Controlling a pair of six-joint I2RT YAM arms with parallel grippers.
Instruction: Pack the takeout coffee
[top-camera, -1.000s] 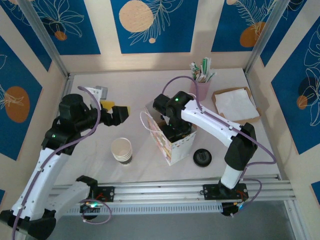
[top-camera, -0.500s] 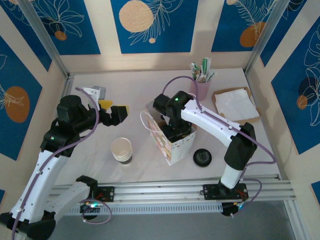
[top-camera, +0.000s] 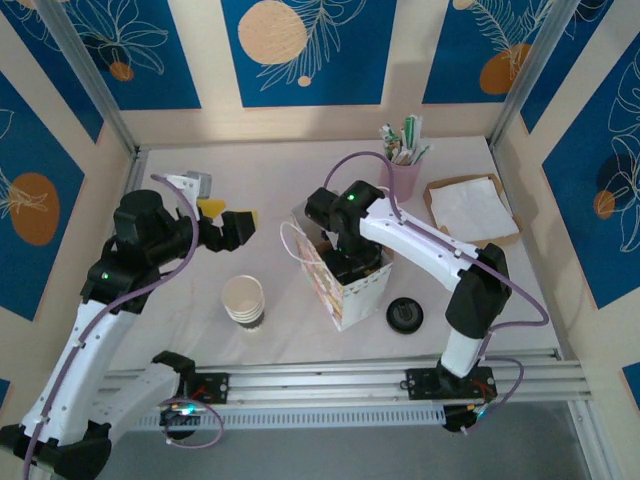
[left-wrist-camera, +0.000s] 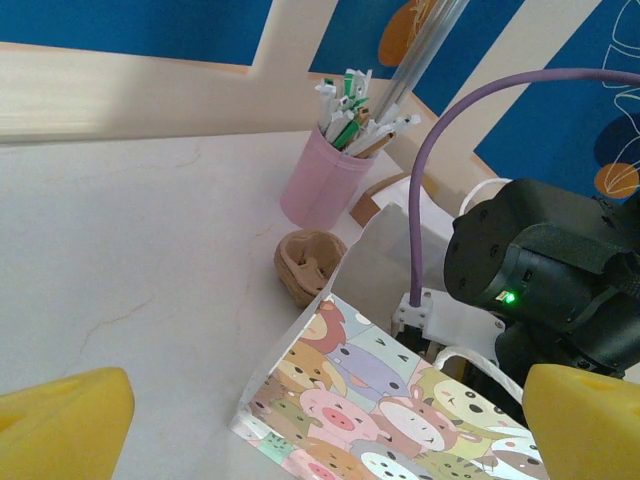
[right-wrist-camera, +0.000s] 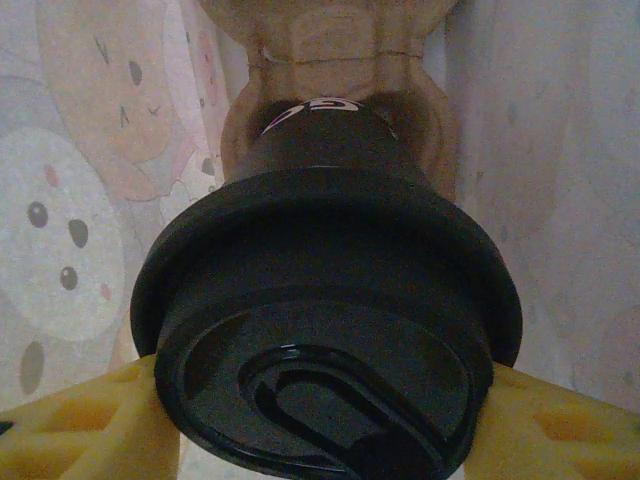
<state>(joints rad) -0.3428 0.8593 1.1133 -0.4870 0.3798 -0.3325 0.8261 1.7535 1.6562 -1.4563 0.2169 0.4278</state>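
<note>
I am working the placing step. My right gripper (right-wrist-camera: 320, 425) is reaching down inside the cartoon-printed paper bag (top-camera: 340, 295), and its yellow fingers (right-wrist-camera: 75, 425) are pinching the takeout coffee (right-wrist-camera: 325, 300) from both sides, just under the black lid. The cup is hanging upright between the bag walls, above a brown pulp carrier (right-wrist-camera: 340, 60) lying at the bottom. I cannot tell whether the cup base is touching that carrier yet.

My left gripper (top-camera: 228, 218) is hovering over the counter (top-camera: 260, 170) to the left of the bag, with its jaws spread wide and nothing between them.

As I am judging it, the next move calls for seating the cup in the carrier's socket, then spreading the right fingers and lifting straight up without catching the bag's handles or tipping the cup.
</note>
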